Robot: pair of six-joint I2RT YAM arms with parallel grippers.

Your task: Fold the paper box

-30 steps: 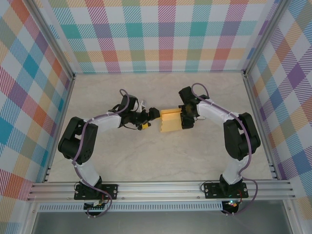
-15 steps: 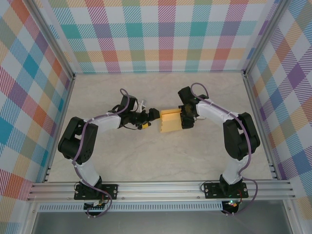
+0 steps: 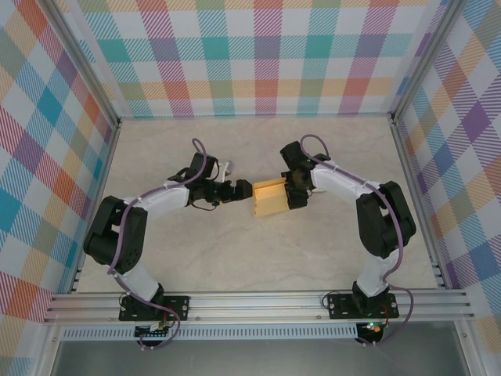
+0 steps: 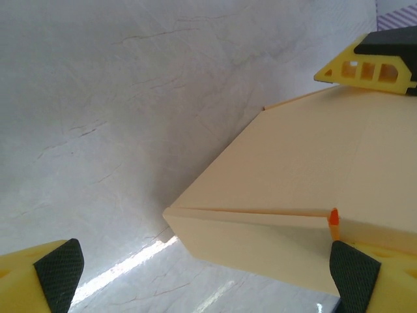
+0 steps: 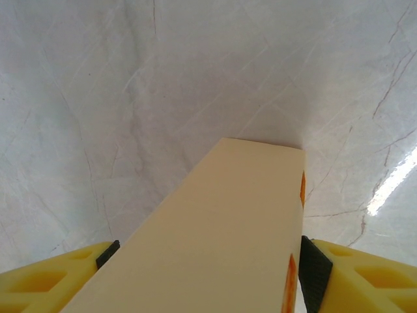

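The right gripper clamps the paper box at its right end. The left gripper, jaws wide apart, faces its left edge.

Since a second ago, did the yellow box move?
Yes. The paper box slid slightly left and twisted a little, judged against the back edge of the table.

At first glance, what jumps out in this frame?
The yellow-orange paper box at the middle of the table, clamped across its width by the right gripper. The left gripper faces it from the other side, jaws wide open around one corner. Bright plaid walls ring the scene.
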